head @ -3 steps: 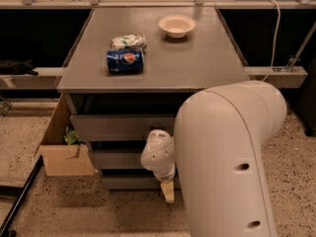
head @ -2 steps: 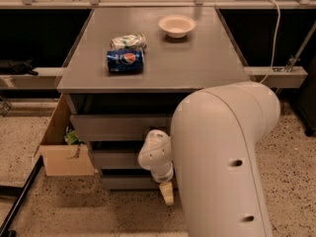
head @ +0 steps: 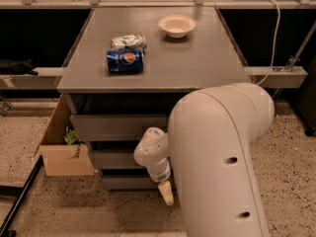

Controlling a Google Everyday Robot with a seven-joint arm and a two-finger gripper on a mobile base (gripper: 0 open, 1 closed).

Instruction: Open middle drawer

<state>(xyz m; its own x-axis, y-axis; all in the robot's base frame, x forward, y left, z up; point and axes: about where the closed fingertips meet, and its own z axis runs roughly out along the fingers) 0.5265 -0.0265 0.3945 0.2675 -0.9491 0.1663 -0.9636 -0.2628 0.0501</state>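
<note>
end effector (head: 166, 194) | edged slightly left since a second earlier | grip state: cannot tell | middle drawer (head: 112, 159) up-left of it, front unmoved

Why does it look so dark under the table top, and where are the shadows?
In the camera view, light seems to come from above: the table top looks pale, and a dark shadow band lies under its edge. The middle drawer sits dim below that. The pincer hangs low, in front of the bottom drawer.
</note>
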